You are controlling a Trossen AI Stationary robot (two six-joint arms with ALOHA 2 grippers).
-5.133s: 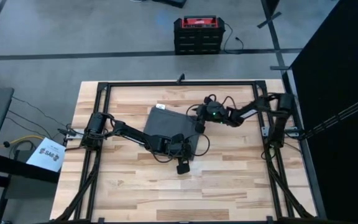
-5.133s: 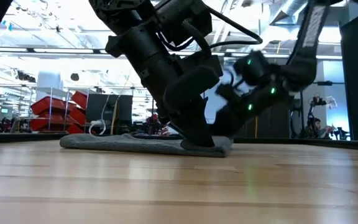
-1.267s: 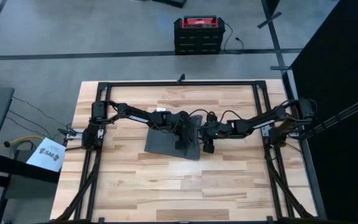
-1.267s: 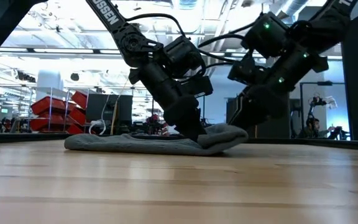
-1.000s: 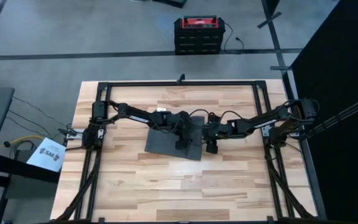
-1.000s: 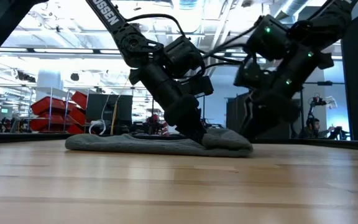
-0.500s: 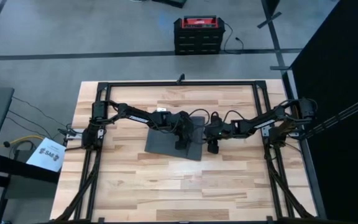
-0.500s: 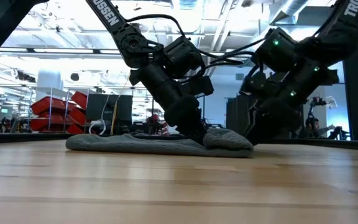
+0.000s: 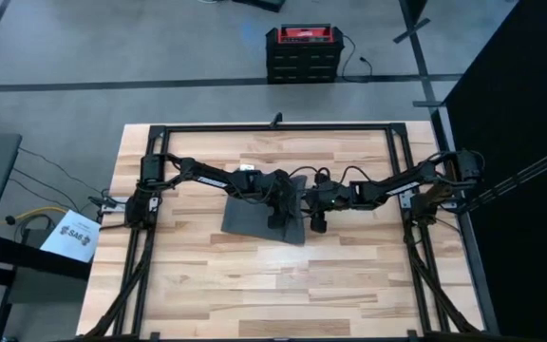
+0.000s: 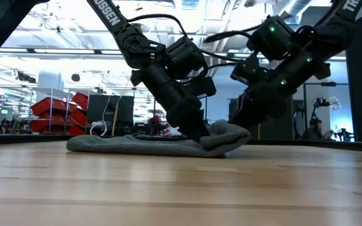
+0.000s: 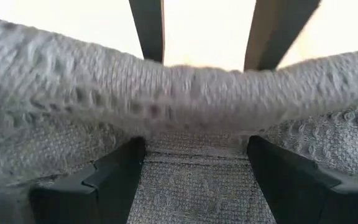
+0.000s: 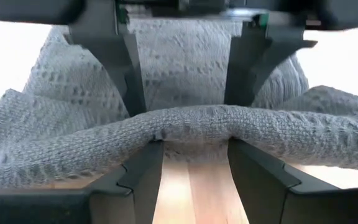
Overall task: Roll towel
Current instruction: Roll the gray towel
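The dark grey towel (image 9: 253,211) lies flat in the middle of the wooden table, except for its right edge (image 10: 230,135), which curls up off the wood. My left gripper (image 10: 200,134) stands open on the towel's right part, pointing steeply down. My right gripper (image 10: 236,124) comes in from the right, open, with its fingers under the raised edge. In the right wrist view the edge (image 12: 194,121) runs as a thick roll across both my fingers. In the left wrist view that same raised roll (image 11: 191,93) stands in front of the open left fingers. My left gripper has its open fingertips (image 11: 114,180) set down on the flat towel just left of the raised edge, slanting down from the table's left. The cloth under them lies on the table. My right gripper has both open fingers (image 12: 143,165) under the towel's right edge (image 12: 194,121), coming from the table's right. The edge drapes across the fingers, lifted off the wood and curled toward the left gripper. One layer or several, I cannot tell.
A black frame rail (image 9: 273,127) runs around the table. Bare wood (image 9: 283,285) fills the near half. A red and black box (image 9: 300,43) stands on the floor beyond the far edge.
The towel's right edge was already bunched up a second ago. My right gripper has since gone up and a little toward the table's left, and the edge now rides up on it, curled toward the left gripper. The rest of the towel has stayed flat.
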